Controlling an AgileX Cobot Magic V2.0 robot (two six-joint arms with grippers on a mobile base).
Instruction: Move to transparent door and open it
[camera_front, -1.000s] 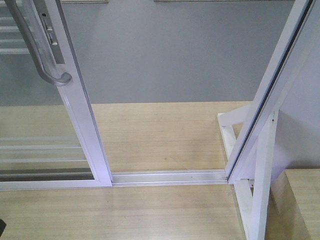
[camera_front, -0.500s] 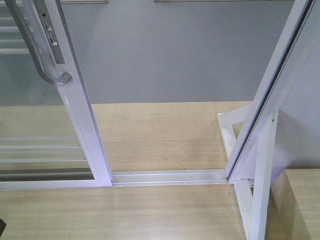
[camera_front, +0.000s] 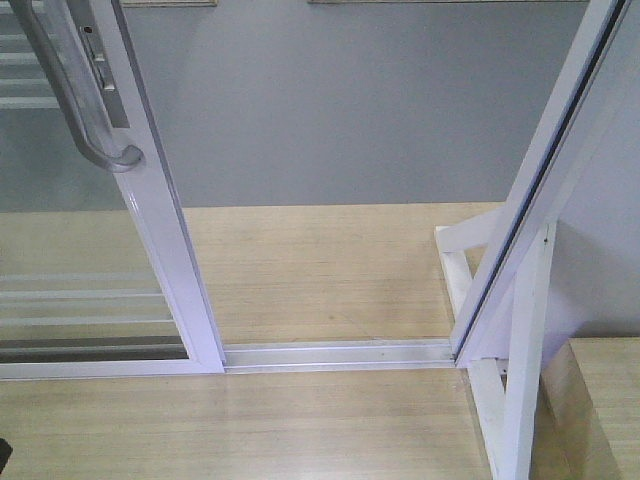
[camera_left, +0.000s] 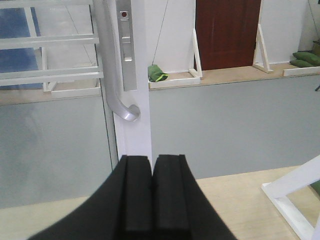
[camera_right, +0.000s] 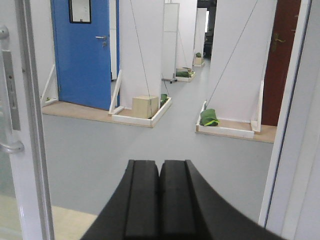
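Observation:
The transparent door (camera_front: 165, 250) stands at the left of the front view, slid aside, with a gap between its white side rail and the white frame post (camera_front: 540, 190) at the right. Its curved grey bar handle (camera_front: 85, 110) sits on the rail; it also shows in the left wrist view (camera_left: 117, 95), on the door rail (camera_left: 134, 125). My left gripper (camera_left: 151, 159) is shut and empty, pointing at the rail just below the handle's end. My right gripper (camera_right: 159, 162) is shut and empty, pointing through the gap. The door edge (camera_right: 27, 150) is at its left.
A white floor track (camera_front: 340, 352) crosses the wooden floor (camera_front: 300, 270). A white diagonal brace (camera_front: 515, 400) and a wooden box edge (camera_front: 600, 400) stand at the right. Beyond lie grey floor (camera_front: 340, 110), a blue door (camera_right: 82, 50), white partitions and green bags (camera_right: 209, 118).

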